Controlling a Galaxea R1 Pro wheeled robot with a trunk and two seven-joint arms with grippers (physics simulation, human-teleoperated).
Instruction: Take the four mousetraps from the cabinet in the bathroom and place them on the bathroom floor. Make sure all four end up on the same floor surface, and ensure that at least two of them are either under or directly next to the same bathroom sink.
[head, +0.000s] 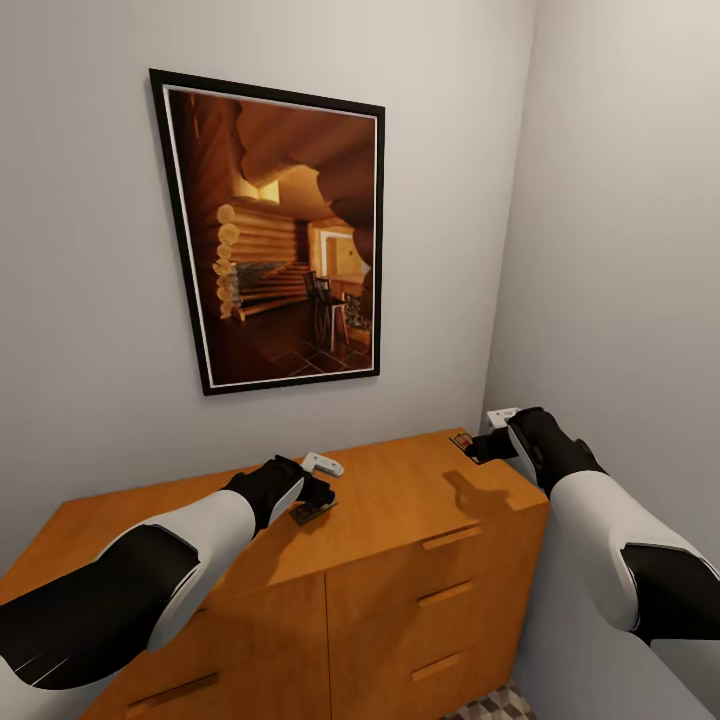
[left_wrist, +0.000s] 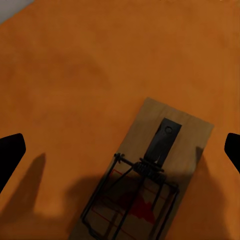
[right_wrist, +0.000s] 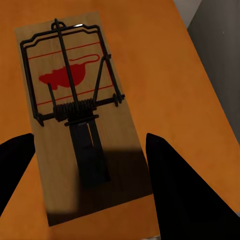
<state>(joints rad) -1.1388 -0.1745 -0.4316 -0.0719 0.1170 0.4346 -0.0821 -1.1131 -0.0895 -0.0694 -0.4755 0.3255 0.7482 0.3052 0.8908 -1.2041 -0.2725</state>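
Both claws hang open over the cabinet (head: 400, 500) top. The left claw (head: 322, 492), mid-frame, straddles one mousetrap (left_wrist: 145, 180); the right claw (head: 478, 448), at right, straddles another mousetrap (right_wrist: 80, 115).

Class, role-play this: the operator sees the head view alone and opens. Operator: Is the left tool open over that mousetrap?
Observer: Yes. In the left wrist view, the left tool has its fingers spread wide, and the mousetrap lies between them, untouched.
Operator: And the right side?
Observer: The right tool straddles the second mousetrap at its plain end. A red mouse print shows under the wire.
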